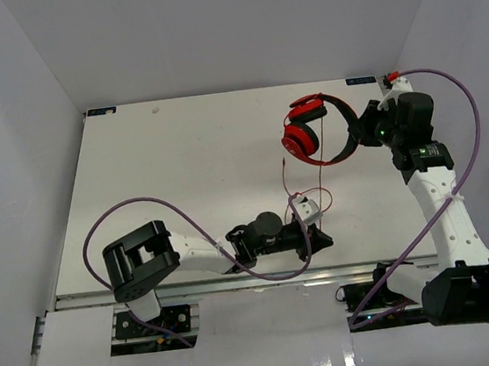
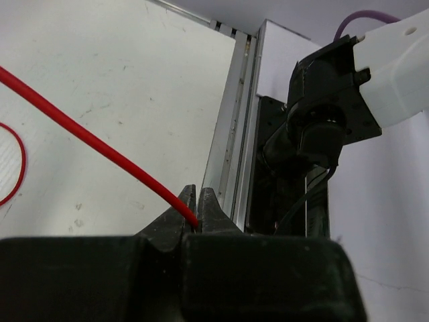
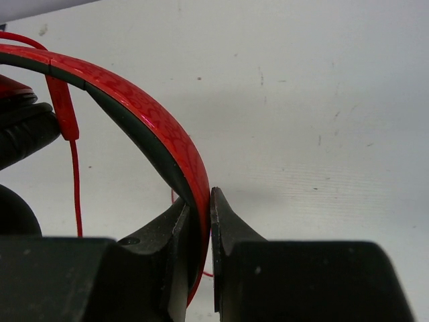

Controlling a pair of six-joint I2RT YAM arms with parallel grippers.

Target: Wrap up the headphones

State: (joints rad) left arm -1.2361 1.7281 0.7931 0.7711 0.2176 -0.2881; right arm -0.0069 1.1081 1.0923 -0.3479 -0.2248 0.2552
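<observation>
White table: right end effector clamps headphones.

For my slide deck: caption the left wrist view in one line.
Left gripper shut on the thin red headphone cable, which runs straight up-left over the white tabletop.

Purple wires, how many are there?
2. One purple wire loops over the left arm near the front. The other curves around the right arm. I see no others.
</observation>
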